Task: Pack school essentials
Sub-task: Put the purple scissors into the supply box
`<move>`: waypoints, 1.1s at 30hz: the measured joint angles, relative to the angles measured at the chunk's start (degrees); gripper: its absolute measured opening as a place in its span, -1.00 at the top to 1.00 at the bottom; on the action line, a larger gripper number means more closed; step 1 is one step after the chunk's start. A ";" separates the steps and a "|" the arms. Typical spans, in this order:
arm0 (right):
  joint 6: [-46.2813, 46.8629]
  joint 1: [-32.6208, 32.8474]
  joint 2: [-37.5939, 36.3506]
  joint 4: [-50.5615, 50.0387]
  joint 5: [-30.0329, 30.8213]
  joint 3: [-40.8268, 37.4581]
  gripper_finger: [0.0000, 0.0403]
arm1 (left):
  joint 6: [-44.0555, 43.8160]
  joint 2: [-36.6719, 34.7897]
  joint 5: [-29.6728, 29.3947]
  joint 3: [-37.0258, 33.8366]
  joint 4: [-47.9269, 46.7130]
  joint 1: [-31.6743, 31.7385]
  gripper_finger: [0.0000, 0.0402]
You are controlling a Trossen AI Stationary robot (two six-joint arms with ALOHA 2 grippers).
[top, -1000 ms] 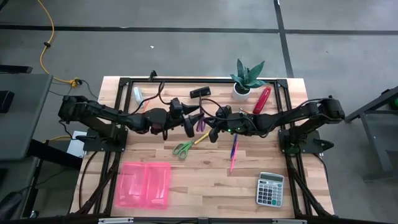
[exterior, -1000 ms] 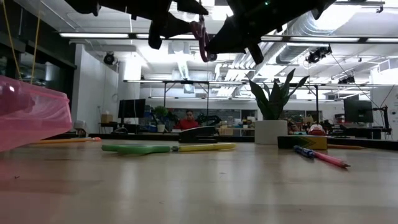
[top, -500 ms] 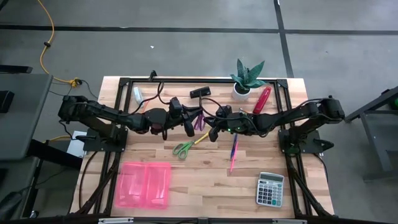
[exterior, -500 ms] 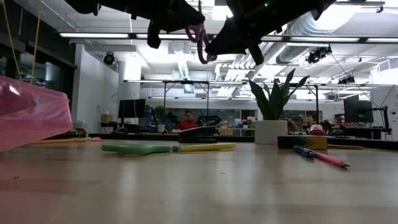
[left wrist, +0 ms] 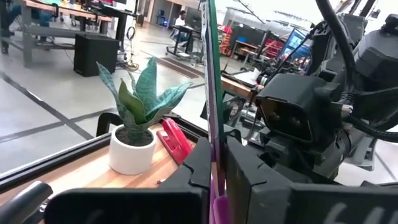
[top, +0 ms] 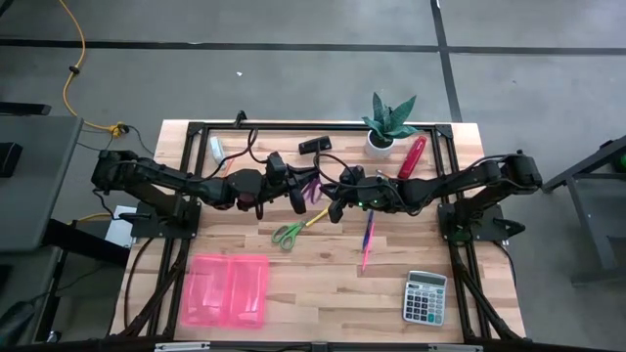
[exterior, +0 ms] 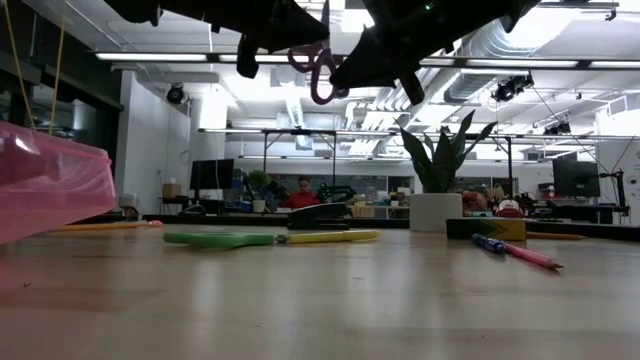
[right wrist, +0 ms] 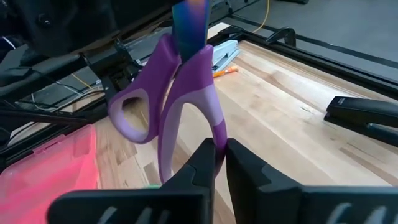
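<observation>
The left claw (top: 298,196), raised above the table (top: 323,293), is closed on the blades of the purple scissors (top: 313,189), which hang in the air between the two claws. Just right of it, the right claw (top: 333,203) pinches a purple handle (right wrist: 214,118) with narrow jaws. Below both claws lie the green scissors (top: 289,233), and right of them the pencils (top: 368,237).

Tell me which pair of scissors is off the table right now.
The purple-handled scissors, held in the air between both pincers: left pincer on the blades, right pincer on a handle. The green-handled scissors lie flat on the wood.
</observation>
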 joint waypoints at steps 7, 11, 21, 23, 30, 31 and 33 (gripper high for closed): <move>3.31 -0.02 -0.01 -1.17 -0.65 0.00 0.52 | 2.50 -3.37 0.37 -0.07 -6.35 0.02 0.98; 3.07 0.00 -0.36 -2.44 -0.34 0.00 0.19 | 3.30 -7.05 0.26 -0.11 -11.44 0.51 0.98; 0.30 -0.39 -0.81 0.43 -1.81 0.00 -0.10 | 5.04 -11.36 2.93 -0.09 -13.02 2.93 0.99; 0.06 -0.41 -0.85 0.41 -2.28 0.00 -0.10 | 4.94 -11.41 3.46 -0.09 -13.02 2.84 0.99; -3.75 -0.41 -2.52 -0.04 -5.51 -0.02 -0.10 | 5.50 -15.92 7.36 -0.09 -16.04 1.99 1.00; -4.28 -0.41 -3.13 -0.93 -5.62 -0.02 -0.10 | 5.90 -17.40 7.89 -0.09 -17.38 1.71 1.00; -4.91 -0.41 -3.96 -1.01 -6.12 -0.02 -0.10 | 6.44 -20.56 9.14 -0.07 -19.68 0.83 1.00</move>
